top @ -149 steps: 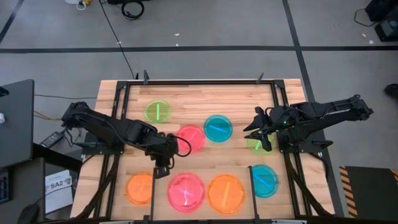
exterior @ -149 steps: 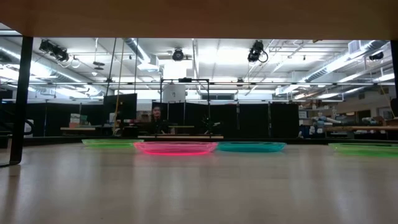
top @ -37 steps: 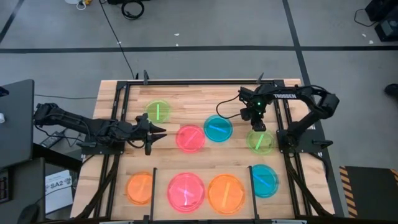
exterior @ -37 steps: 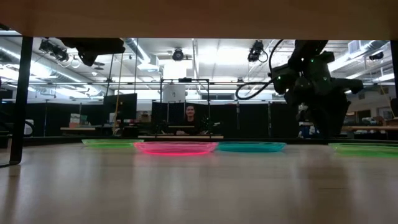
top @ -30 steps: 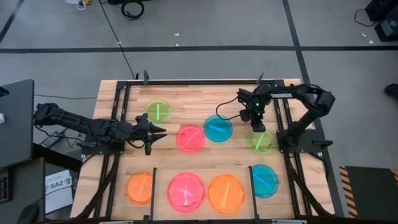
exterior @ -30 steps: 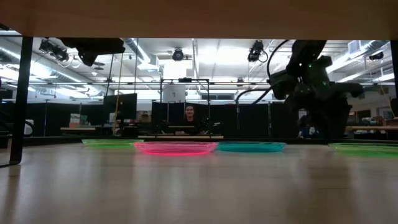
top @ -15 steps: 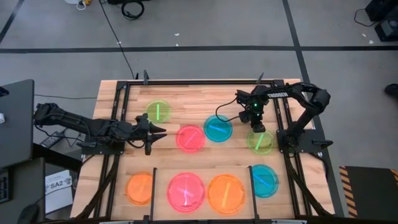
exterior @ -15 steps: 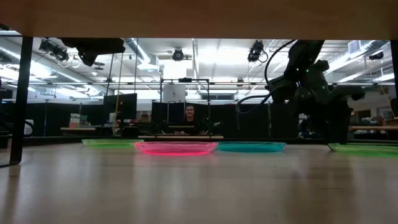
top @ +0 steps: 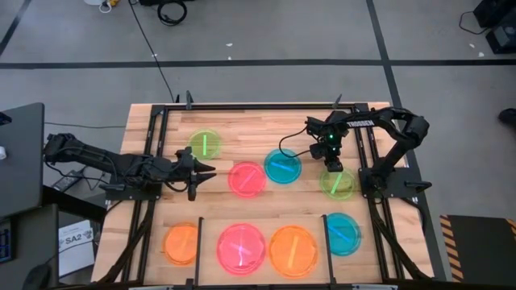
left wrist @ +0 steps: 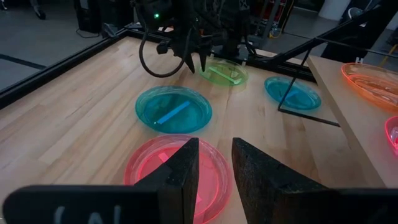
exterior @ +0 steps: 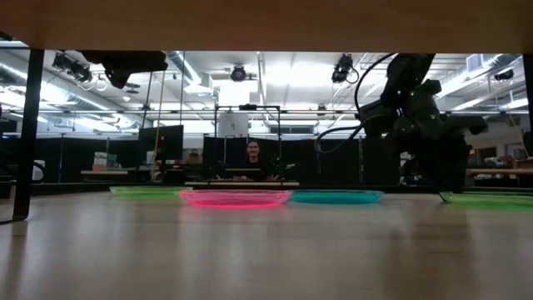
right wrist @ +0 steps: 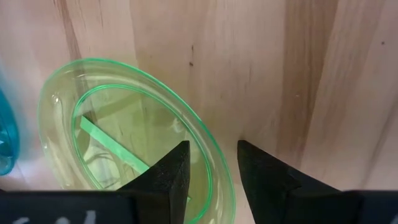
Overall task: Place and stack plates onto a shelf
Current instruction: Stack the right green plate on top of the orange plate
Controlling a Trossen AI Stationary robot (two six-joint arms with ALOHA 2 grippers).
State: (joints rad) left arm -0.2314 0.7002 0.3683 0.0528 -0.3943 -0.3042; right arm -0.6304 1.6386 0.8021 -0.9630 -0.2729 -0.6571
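A green plate lies flat on the table at the right. My right gripper points steeply down over its far edge, open. In the right wrist view one finger stands over the plate's inside and the other outside its rim. My left gripper hangs nearly level at the left, open and holding nothing, just left of a pink plate. The shelf, a wooden board on a black frame, stands along the near edge. My right gripper straddles the green plate's far rim from above, one finger inside and one outside. I cannot tell whether either finger touches the plate, which lies flat on the table.
A cyan plate lies between the pink and green ones, and a second green plate lies at the far left. At the shelf sit an orange plate, a pink one, another orange and a cyan one.
My right gripper has come well down toward the green plate's far rim, until its fingertips are down at the plate's level. No plate has moved.
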